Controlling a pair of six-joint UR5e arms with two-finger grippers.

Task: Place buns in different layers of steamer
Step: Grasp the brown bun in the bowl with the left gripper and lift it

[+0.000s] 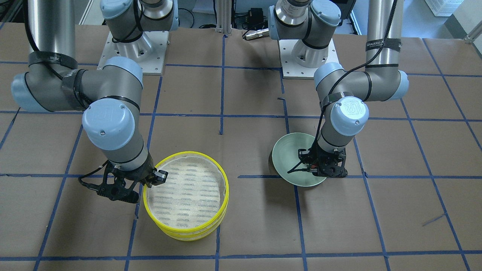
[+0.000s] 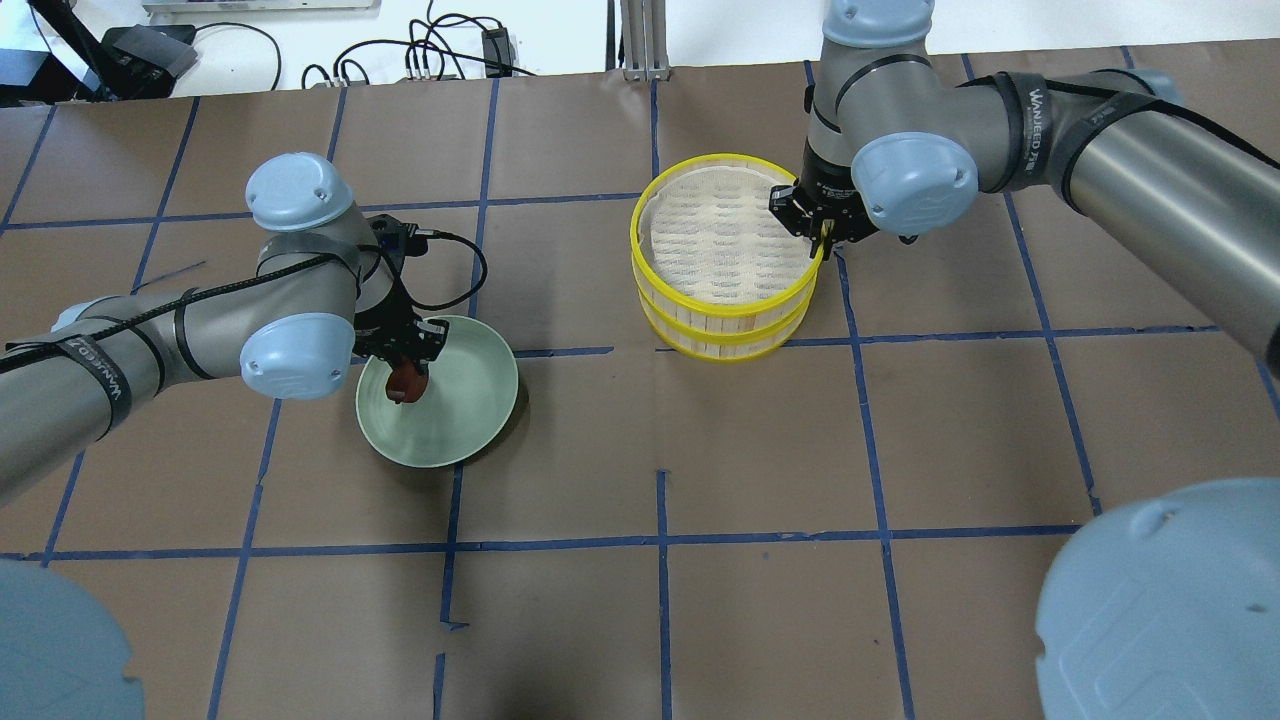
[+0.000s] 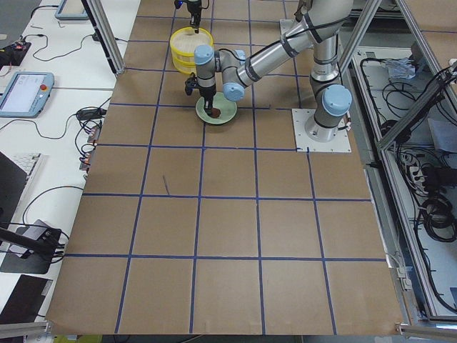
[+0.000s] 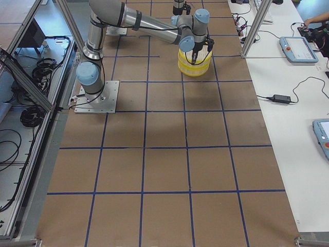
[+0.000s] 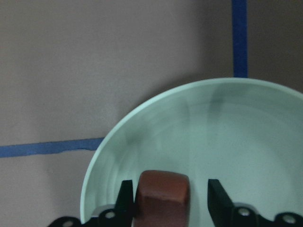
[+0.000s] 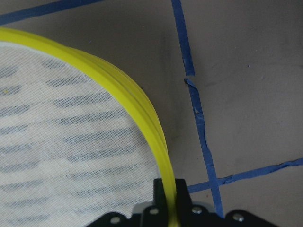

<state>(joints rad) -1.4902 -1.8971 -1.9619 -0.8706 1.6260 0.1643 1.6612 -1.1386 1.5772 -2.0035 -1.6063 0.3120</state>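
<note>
left tool (image 5: 169, 187): closing, jaws spread either side of the reddish-brown bun (image 5: 163, 196). you'll see one finger right beside it and the other standing off with a gap. the bun sits on the pale green plate (image 5: 236, 123), close to its rim. the plate rests on the table (image 2: 660, 440), on the robot's left.

right tool (image 6: 169, 189): clenched on the yellow rim of the top layer (image 6: 118, 90), one finger inside and one outside. that layer sits over a second in the steamer (image 2: 725, 325). you can't tell whether it is lifted clear. the steamer stands well apart from the plate.
</note>
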